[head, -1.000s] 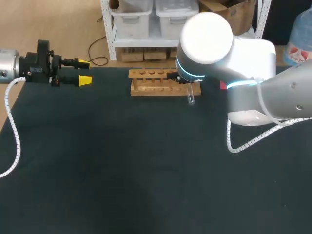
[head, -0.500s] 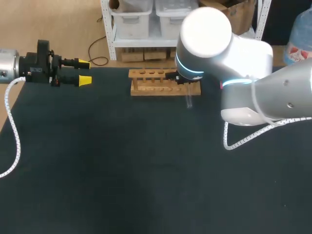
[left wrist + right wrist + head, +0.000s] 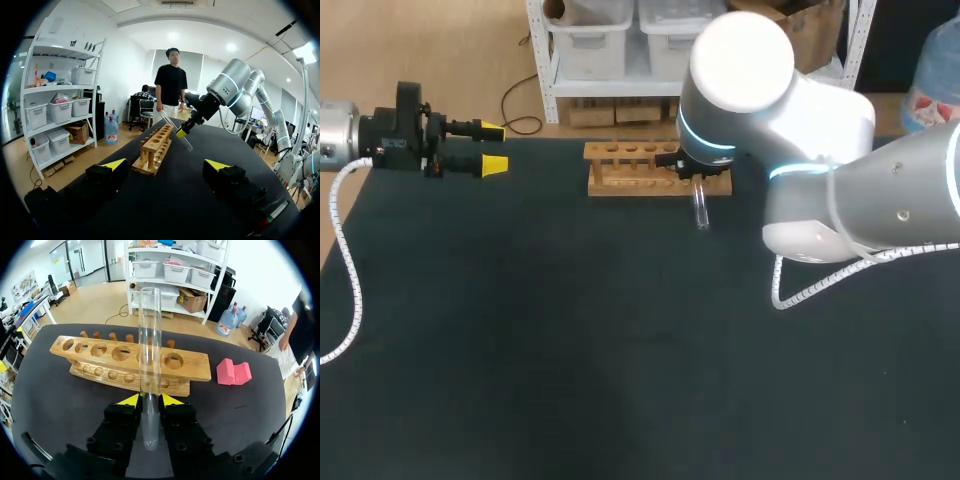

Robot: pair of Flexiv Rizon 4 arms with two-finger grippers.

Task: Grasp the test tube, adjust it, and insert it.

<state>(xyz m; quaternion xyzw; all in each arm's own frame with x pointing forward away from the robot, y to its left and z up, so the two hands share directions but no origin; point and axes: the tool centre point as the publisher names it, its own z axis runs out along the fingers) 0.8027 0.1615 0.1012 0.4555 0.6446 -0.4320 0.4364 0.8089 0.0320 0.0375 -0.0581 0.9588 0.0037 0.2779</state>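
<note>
**A:** Start close in. What does the right pincer (image 3: 150,400) have?

**B:** Its two yellow-tipped fingers are pressed against a clear glass test tube (image 3: 150,350), one from each side, so the grip is closed on it. The tube's rounded end lies back between the black finger bodies. The rest runs out ahead past the tips, with the open mouth farthest away.

**A:** And what lies ahead of it?

**B:** A light wooden test tube rack (image 3: 195,367) with a row of round holes in its top plate. From the wrist the tube lines up over the holes toward the rack's right half. Side on, the tube (image 3: 175,131) is tilted in the air, off the dark counter (image 3: 165,200). I can't tell whether it touches the rack (image 3: 155,150).

**A:** Anything next to the rack?

**B:** A pink foam block (image 3: 233,373) lies on the counter just past the rack's right end, apart from it.

**A:** How much room is there?

**B:** From above, a broad stretch of counter (image 3: 570,330) runs from the near edge up to the rack (image 3: 630,168). The rack stands close to the far edge, its long side along it. The tube (image 3: 701,208) hangs over the rack's near side by its right end. The white right arm (image 3: 790,120) covers the counter's far right.

**A:** And the other arm?

**B:** The left pincer (image 3: 492,147) sits at the far left corner, by the back edge and well apart from the rack. Its fingers are spread wide with nothing between them (image 3: 166,164), and they point along the counter toward the rack.
</note>
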